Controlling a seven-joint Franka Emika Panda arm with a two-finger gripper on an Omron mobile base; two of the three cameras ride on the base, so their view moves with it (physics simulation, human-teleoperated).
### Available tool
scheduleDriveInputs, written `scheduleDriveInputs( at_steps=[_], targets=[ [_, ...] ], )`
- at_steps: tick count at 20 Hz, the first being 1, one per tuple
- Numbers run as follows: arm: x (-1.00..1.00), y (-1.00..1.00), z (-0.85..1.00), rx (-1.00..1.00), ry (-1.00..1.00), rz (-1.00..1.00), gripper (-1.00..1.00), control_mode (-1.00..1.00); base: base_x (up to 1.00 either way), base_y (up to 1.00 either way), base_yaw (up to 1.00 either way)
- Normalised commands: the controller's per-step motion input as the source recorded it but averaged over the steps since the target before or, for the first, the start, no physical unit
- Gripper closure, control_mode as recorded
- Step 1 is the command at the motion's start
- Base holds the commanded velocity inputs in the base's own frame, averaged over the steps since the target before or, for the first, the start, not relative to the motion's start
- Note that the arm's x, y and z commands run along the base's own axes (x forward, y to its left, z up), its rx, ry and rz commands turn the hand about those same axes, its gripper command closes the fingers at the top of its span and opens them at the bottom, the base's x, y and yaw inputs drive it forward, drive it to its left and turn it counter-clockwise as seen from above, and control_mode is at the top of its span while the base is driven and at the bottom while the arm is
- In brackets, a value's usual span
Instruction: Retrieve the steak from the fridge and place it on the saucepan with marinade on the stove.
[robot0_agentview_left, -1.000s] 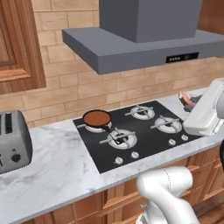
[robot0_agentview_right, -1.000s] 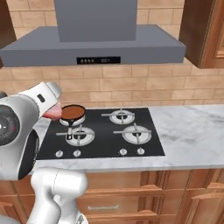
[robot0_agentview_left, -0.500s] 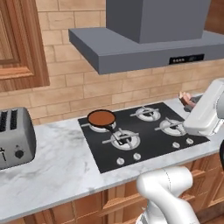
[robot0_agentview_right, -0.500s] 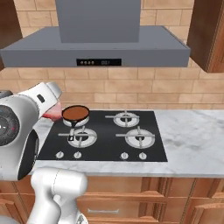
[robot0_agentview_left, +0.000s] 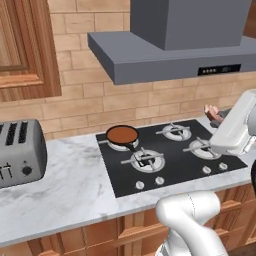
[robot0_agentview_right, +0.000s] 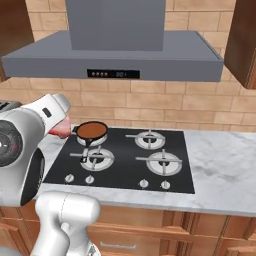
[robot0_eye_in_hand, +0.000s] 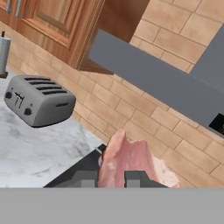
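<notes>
From the left base view, the saucepan (robot0_agentview_left: 122, 135) sits on the back-left burner of the stove (robot0_agentview_left: 170, 155), its marinade (robot0_agentview_left: 121, 133) a flat brown disc. A grey toaster (robot0_agentview_left: 20, 152) stands on the marble counter (robot0_agentview_left: 75, 185) well to the left, and the range hood (robot0_agentview_left: 175, 50) hangs above the burners. The steak (robot0_agentview_left: 212, 112) pokes out past the white forearm at the stove's right side — well apart from the pan.

In the right base view, the steak (robot0_agentview_right: 59, 131) shows just left of the saucepan (robot0_agentview_right: 92, 130), behind the arm.

The hand view has the gripper (robot0_eye_in_hand: 111, 178) clamped on the steak (robot0_eye_in_hand: 129, 162), with the toaster (robot0_eye_in_hand: 38, 99) beyond on the counter and brick wall behind.
</notes>
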Motion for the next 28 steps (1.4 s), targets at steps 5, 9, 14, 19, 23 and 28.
scheduleDriveInputs(
  at_steps=[5,9,14,19,23,28],
  targets=[
    [0.0,0.0,0.0,0.0,0.0,0.0,1.0,1.0,0.28,0.0,0.1],
    [0.11,0.0,0.0,0.0,0.0,0.0,1.0,-1.0,0.1,0.0,0.0],
    [0.3,0.01,-0.29,0.0,0.0,0.0,1.0,-1.0,0.0,0.0,0.0],
    [0.23,0.03,-0.57,0.0,0.0,0.0,1.0,-1.0,0.0,0.0,0.0],
    [0.16,0.14,-0.52,0.0,0.0,0.0,1.0,-1.0,0.0,0.0,0.0],
    [0.33,0.3,-0.53,0.0,0.04,0.0,1.0,-1.0,0.0,0.0,0.0]
  ],
)
